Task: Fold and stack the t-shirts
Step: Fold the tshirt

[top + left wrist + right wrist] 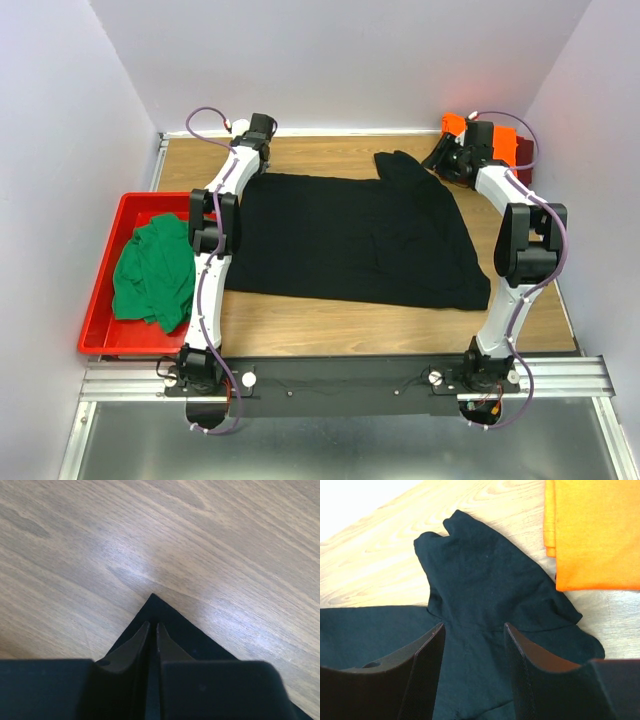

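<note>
Left pincer tight on black t-shirt corner, right pincer agape over sleeve, orange t-shirt alongside.

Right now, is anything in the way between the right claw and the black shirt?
Nothing visible. The right claw hangs open right over the black shirt, with bare cloth showing between its fingers. The orange shirt lies off to one side, not between them.

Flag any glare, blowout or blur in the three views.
Top external: even light, black shirt shows little fold detail. Left wrist: soft glare on the table, wood grain washed out there. Right wrist: upper-left corner blown out white, orange shirt sharp.
</note>
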You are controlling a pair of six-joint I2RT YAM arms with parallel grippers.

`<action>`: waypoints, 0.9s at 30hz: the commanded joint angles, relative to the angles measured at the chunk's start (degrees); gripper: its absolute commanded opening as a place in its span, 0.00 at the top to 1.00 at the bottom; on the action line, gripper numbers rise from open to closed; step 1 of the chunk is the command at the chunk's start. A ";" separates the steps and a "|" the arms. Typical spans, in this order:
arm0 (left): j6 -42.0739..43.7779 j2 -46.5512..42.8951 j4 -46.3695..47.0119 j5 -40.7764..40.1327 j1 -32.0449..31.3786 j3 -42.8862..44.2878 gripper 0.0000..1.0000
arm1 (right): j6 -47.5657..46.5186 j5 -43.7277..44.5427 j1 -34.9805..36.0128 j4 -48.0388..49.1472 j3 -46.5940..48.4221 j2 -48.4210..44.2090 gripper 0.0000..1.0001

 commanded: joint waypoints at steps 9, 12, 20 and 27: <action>0.18 -2.30 3.30 1.74 0.35 -2.48 1.00 | -2.36 -1.90 0.14 0.71 4.07 2.61 0.42; 0.79 -5.99 6.02 1.56 0.27 -5.74 1.00 | -3.93 -0.24 0.23 0.71 5.30 3.84 0.42; 2.02 -10.40 8.93 2.44 0.27 -8.83 1.00 | -9.65 3.19 1.90 0.54 10.66 10.08 0.42; 2.64 -10.92 9.63 2.88 0.27 -10.85 1.00 | -14.74 9.59 4.62 -1.39 17.34 16.58 0.43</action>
